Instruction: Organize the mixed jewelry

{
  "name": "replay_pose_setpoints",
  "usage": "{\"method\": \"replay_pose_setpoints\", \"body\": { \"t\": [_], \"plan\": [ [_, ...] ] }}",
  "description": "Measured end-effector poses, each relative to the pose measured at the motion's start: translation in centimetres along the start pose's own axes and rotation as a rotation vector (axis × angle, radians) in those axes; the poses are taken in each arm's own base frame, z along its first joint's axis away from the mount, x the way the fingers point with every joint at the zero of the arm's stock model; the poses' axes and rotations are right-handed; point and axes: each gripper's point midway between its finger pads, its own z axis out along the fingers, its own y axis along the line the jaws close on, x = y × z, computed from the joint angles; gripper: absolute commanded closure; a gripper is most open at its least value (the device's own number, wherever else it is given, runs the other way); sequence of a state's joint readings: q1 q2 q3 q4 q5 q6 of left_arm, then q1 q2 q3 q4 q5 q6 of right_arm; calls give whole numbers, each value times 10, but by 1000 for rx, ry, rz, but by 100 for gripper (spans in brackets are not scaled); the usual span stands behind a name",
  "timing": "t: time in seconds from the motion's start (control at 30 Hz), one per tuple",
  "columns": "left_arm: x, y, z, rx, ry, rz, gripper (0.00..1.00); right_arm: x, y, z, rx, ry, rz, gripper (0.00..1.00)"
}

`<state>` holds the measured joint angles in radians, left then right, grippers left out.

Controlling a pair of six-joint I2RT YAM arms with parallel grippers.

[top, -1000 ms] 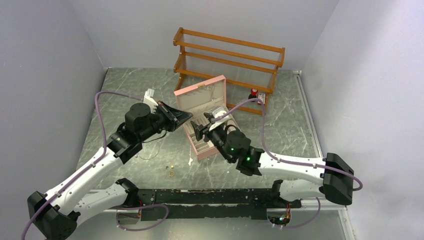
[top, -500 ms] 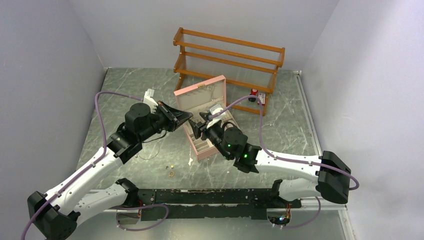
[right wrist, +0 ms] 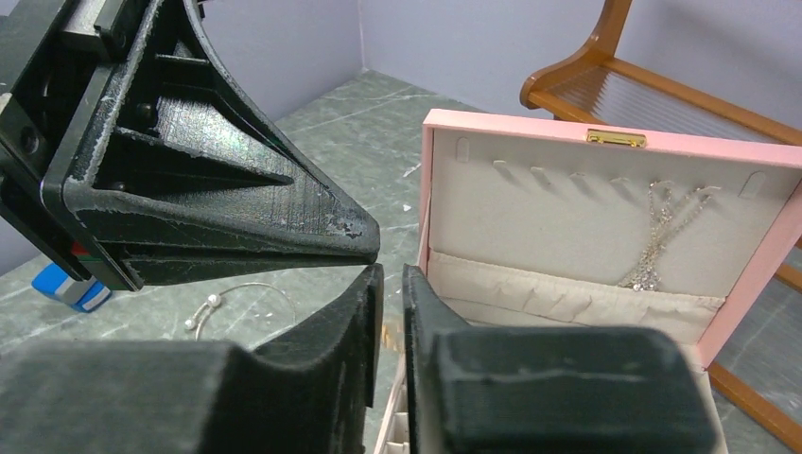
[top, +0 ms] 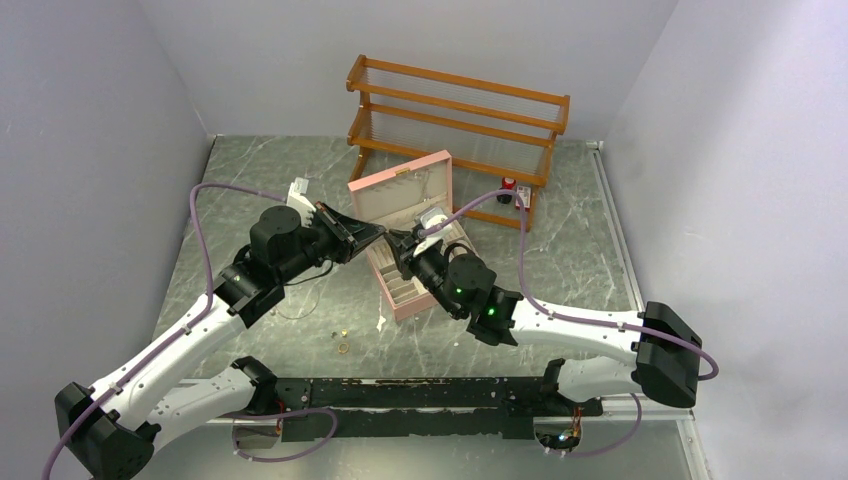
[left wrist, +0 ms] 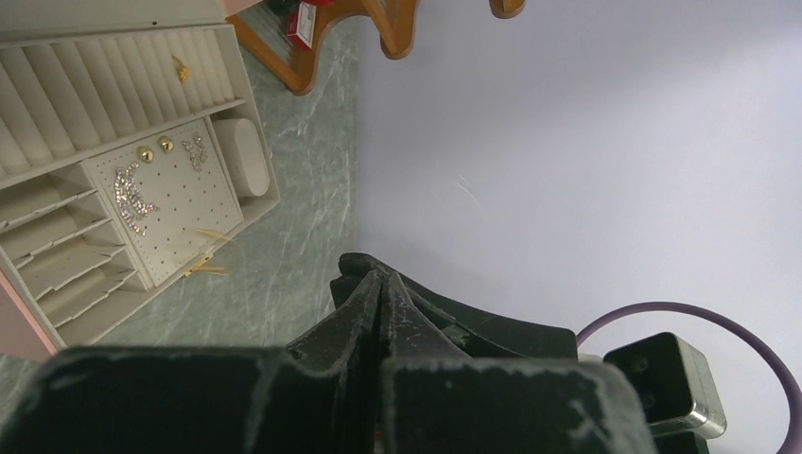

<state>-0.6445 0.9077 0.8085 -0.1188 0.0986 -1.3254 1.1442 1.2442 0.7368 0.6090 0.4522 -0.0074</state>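
The pink box [top: 402,192] stands open mid-table, a silvery chain necklace [right wrist: 657,236] hanging inside its lid. Its tray holds gold studs [left wrist: 145,153] and a sparkly earring [left wrist: 132,197]. My left gripper [top: 378,232] hangs shut beside the box's left edge, nothing showing between its jaws [left wrist: 383,279]. My right gripper [top: 397,241] sits just under that tip, its jaws [right wrist: 389,276] drawn to a thin slit. A tiny gold bit [right wrist: 386,333] shows in the slit; I cannot tell whether it is pinched. Two small gold rings [top: 343,347] lie on the table in front.
A thin open bangle with pearl ends [right wrist: 241,298] lies left of the box. A small blue object [right wrist: 66,288] lies further left. A wooden rack [top: 455,115] stands behind the box, with a small red bottle [top: 508,186] at its foot. Grey walls enclose the table.
My right gripper has shifted slightly to just under the left gripper's tip, and its jaws have closed from wide to a thin slit. The left arm has not moved.
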Motion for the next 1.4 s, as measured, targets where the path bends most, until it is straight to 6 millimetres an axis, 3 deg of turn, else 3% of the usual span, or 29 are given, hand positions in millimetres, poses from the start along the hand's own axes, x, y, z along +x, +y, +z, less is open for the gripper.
{"method": "replay_pose_setpoints", "body": {
  "t": [0.13, 0.4, 0.53, 0.73, 0.93, 1.07, 1.23, 1.4],
  "plan": [
    [0, 0, 0, 0, 0, 0, 95, 0, 0, 0, 0, 0, 3, 99],
    [0, 1, 0, -3, 0, 6, 92, -3, -2, 2, 11, -5, 21, 100],
    [-3, 12, 1, -41, -23, 38, 86, 7, -10, -3, 25, 23, 63, 91],
    [-4, 59, -2, -166, -52, 106, 73, 38, -16, -22, 46, 128, 142, 73],
    [-8, 85, -10, -249, -67, 205, 42, 66, -22, -35, 81, 255, 216, 56],
    [-9, 97, -15, -277, -70, 273, 31, 87, -31, -46, 118, 350, 266, 48],
    [-5, 119, -17, -321, -44, 337, 24, 106, -45, -58, 174, 467, 333, 44],
    [-1, 139, -21, -369, -15, 380, 27, 114, -47, -64, 202, 536, 386, 43]
  ]
}}
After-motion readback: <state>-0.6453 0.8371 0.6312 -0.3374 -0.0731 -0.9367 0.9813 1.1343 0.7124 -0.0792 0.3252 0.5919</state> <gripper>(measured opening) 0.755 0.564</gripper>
